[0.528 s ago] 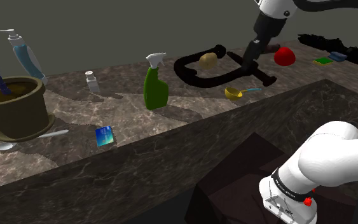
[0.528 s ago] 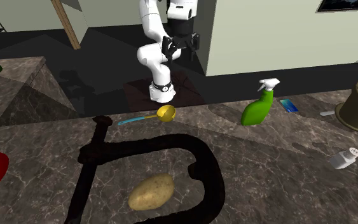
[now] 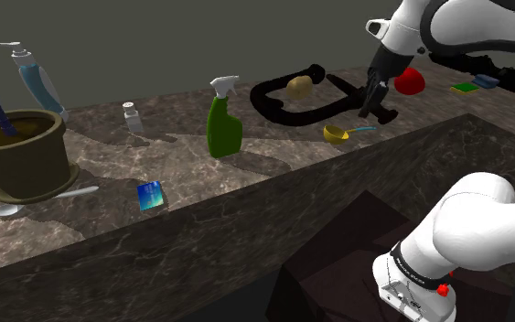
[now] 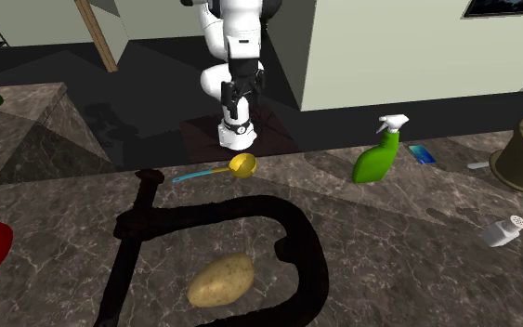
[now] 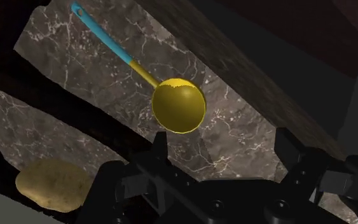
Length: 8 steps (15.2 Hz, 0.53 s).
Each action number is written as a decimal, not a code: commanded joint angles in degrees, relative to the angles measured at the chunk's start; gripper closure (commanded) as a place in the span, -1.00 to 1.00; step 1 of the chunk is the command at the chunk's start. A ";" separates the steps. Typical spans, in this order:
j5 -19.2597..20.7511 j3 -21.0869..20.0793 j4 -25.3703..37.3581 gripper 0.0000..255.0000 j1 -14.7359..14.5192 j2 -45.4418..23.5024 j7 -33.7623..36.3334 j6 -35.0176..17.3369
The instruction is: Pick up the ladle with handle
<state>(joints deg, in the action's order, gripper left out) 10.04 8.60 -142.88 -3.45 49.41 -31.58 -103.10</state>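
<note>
Ladle lies flat on the dark marbled table, close to the edge on the robot's side. Its long axis runs roughly along that edge. In the second exterior view the yellow bowl points to the right and the blue handle end to the left; in the shoulder view the ladle has its bowl to the left and its handle to the right. The handle is yellow beside the bowl and blue beyond.

Tool hangs above the ladle, nearer the bowl end, and does not touch it. In the wrist view the tool has its two fingers standing apart with nothing between them. The ladle has its bowl just ahead of the gap, and the handle runs away from the tool.

Potato rests inside a black loop farther in on the table. Green spray bottle stands well apart, toward the second exterior view's right.
</note>
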 commanded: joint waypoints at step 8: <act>9.28 20.44 -6.51 -1.00 -6.99 -5.18 -36.38 -14.88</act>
<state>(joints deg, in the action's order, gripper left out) 18.38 26.58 -149.11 -9.44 45.26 -63.31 -116.24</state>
